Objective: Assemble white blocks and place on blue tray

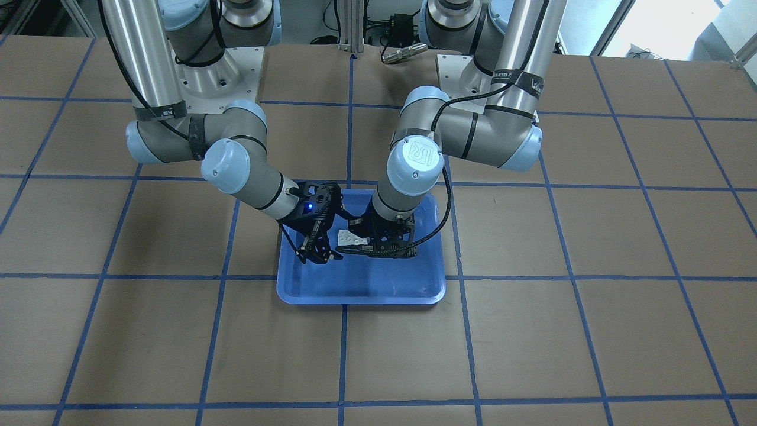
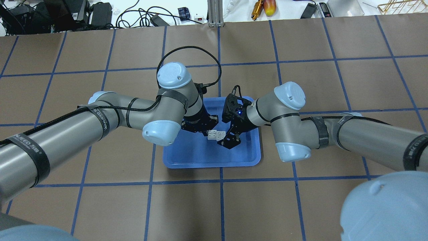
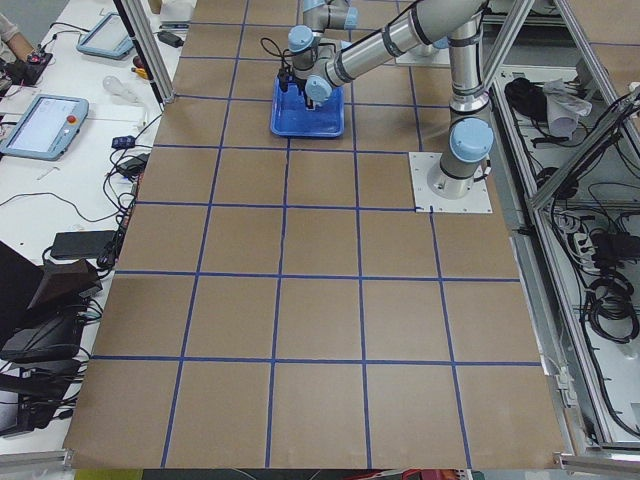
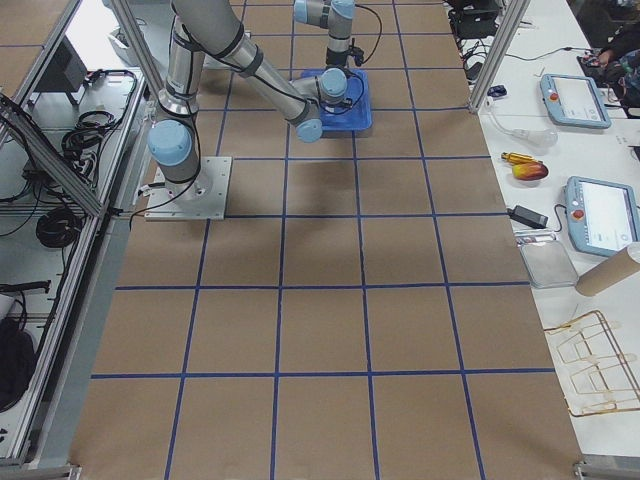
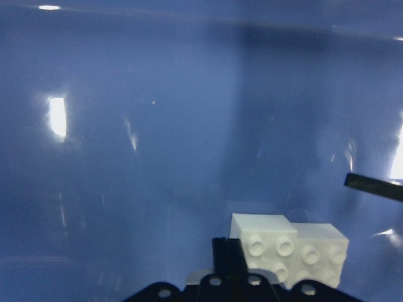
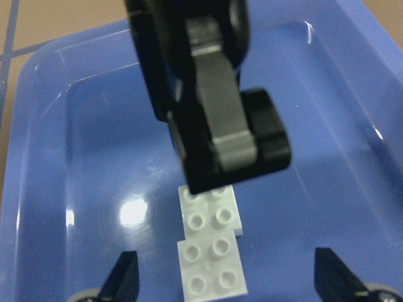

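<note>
The white blocks [image 1: 350, 239], two studded bricks joined end to end, sit low over the blue tray [image 1: 366, 290]. My left gripper [image 1: 362, 241] is shut beside one end of them, not holding them; the left wrist view shows the blocks [image 5: 286, 248] beside its fingertip. My right gripper [image 1: 318, 253] is open and empty, just beside the blocks' other end. In the right wrist view its fingertips [image 6: 126, 280] stand wide apart either side of the blocks [image 6: 211, 245]. From above, the blocks [image 2: 215, 135] lie between both grippers. I cannot tell whether the blocks touch the tray floor.
The tray [image 2: 187, 157] lies on a brown table with blue tape grid lines [image 2: 220, 187]. Both forearms crowd the space over the tray. Cables and tools [image 2: 264, 6] lie beyond the far table edge.
</note>
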Robot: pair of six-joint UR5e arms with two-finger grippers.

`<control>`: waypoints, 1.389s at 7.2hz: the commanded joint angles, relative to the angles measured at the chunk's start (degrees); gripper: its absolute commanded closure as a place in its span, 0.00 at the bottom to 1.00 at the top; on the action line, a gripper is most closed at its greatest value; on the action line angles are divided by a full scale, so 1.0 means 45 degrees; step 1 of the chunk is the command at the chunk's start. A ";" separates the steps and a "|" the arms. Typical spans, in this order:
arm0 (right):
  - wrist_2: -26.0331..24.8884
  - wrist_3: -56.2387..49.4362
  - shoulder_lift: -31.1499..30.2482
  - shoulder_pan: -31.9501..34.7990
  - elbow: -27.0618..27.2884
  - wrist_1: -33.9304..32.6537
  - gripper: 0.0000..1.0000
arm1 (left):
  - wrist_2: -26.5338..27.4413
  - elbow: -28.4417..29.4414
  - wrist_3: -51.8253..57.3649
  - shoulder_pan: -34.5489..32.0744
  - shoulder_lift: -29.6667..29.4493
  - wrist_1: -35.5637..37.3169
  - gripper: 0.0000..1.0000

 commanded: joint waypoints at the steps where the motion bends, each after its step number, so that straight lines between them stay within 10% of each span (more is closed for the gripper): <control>1: -0.1456 0.1180 -0.1084 -0.0087 0.0059 0.0576 0.00 | -0.0020 0.0000 0.0002 -0.0020 -0.0019 0.0000 1.00; 6: -0.5654 1.0620 -0.3176 -0.0477 -0.0425 0.3481 0.00 | -0.0020 0.0000 -0.0017 -0.0156 -0.0019 0.0000 1.00; 10: -0.6168 1.4230 -0.4290 -0.2233 -0.4659 1.1662 0.00 | -0.0020 0.0000 -0.0036 -0.0137 0.0078 0.0000 1.00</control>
